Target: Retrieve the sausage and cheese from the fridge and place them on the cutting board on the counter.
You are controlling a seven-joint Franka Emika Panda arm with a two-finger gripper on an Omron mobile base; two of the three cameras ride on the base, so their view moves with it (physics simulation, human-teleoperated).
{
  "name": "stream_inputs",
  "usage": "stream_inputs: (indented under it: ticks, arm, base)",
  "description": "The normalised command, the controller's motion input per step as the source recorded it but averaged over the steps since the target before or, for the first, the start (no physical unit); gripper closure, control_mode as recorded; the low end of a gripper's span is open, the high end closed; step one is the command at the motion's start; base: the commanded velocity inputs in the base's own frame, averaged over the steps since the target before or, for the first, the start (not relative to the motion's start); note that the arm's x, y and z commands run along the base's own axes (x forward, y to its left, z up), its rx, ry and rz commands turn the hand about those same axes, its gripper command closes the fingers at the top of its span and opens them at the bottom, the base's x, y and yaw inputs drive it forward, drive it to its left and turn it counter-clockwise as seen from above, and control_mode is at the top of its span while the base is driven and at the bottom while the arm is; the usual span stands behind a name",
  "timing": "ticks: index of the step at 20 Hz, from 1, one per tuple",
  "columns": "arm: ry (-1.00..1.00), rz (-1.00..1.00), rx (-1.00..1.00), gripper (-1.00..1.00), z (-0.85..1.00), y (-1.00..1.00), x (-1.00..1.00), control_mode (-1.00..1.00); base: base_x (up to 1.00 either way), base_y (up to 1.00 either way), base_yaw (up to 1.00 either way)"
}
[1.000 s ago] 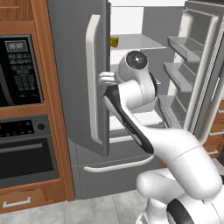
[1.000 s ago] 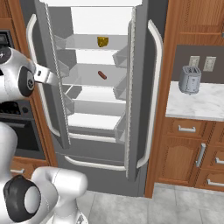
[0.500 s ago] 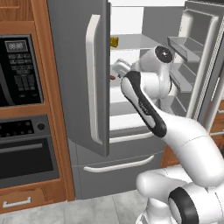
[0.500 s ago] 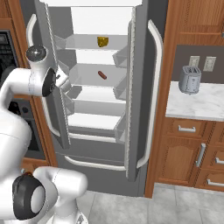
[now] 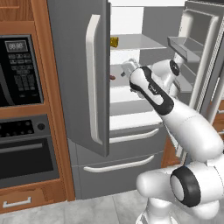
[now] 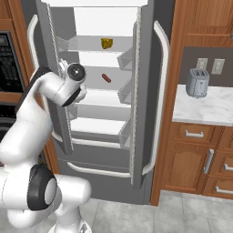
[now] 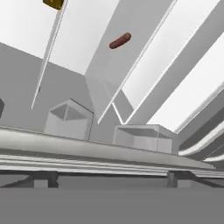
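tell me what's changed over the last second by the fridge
The arm has swung from in front of the left door toward the open fridge interior, bringing the gripper up near the sausage's shelf with its jaws open and nothing held. The sausage and, one shelf above it, the cheese lie where they were, and both doors stay open.

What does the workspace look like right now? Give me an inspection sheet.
Surface: fridge doors open, white shelves lit.
Job's things: cheese on an upper shelf; sausage on the shelf below it, apart from the cheese.
Clutter: toaster on the marbled side counter.
Grippers: gripper open, near the sausage shelf, holding nothing.
Cables: nothing seen.
Surroundings: black microwave and oven to the left, wood cabinets to the right.
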Motion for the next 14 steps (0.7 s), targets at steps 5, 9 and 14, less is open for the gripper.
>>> stream_inputs:
  ticks: [5, 9, 14]
  arm:
    - [0.07, -0.03, 0.16, -1.00, -0.04, -0.07, 0.65, -1.00]
    - [0.09, 0.00, 0.16, -1.00, 0.00, -0.16, 0.62, -1.00]
    - [0.00, 0.00, 0.01, -1.00, -0.04, 0.31, 0.52, -1.00]
  base:
    - [0.00, 0.00, 0.00]
    - [0.00, 0.00, 0.00]
    - [0.00, 0.00, 0.00]
